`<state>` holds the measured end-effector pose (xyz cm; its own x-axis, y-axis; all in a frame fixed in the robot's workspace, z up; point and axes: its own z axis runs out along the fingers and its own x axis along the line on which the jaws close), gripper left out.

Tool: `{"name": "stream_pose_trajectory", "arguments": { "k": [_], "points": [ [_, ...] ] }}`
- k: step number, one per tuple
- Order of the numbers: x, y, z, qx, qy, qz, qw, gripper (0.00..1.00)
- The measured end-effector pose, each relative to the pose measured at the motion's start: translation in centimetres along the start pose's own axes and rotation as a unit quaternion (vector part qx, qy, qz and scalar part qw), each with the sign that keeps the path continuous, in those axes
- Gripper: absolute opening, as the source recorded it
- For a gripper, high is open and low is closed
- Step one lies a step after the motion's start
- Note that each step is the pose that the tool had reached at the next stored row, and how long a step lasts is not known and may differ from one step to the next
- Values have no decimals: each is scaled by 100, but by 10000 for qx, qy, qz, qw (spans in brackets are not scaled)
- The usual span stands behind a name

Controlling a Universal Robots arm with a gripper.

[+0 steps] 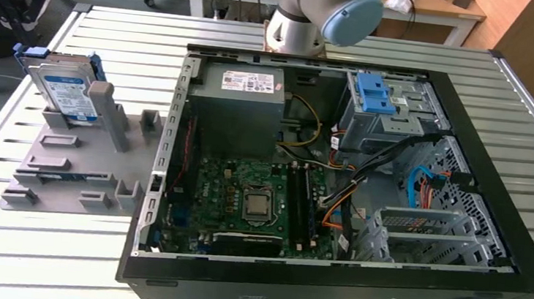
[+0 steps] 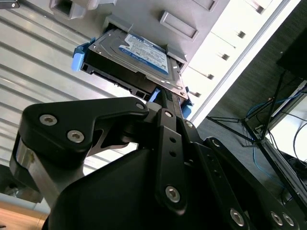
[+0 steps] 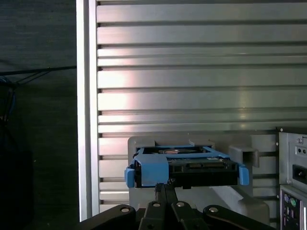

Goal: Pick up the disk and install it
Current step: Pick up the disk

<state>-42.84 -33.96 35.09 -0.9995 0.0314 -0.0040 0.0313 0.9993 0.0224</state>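
The disk (image 1: 65, 90) leans on edge in a grey holder (image 1: 69, 167) on the slatted counter (image 1: 3, 242), on the exterior view's left of the open computer (image 1: 494, 237). In the first wrist view the hand (image 3: 165, 186) is closed and empty, with the disk (image 3: 192, 167) straight beyond its fingertips.

Strong glare streaks the metal table (image 3: 192, 72) (first wrist view), while the disk (image 3: 201, 168) looks shadowed.
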Motion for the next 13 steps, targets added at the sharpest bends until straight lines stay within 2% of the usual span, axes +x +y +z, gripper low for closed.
{"name": "stream_pose_trajectory", "arguments": {
  "k": [13],
  "points": [
    [1,0,0,-1,8,-343,9994,11]
  ]
}}
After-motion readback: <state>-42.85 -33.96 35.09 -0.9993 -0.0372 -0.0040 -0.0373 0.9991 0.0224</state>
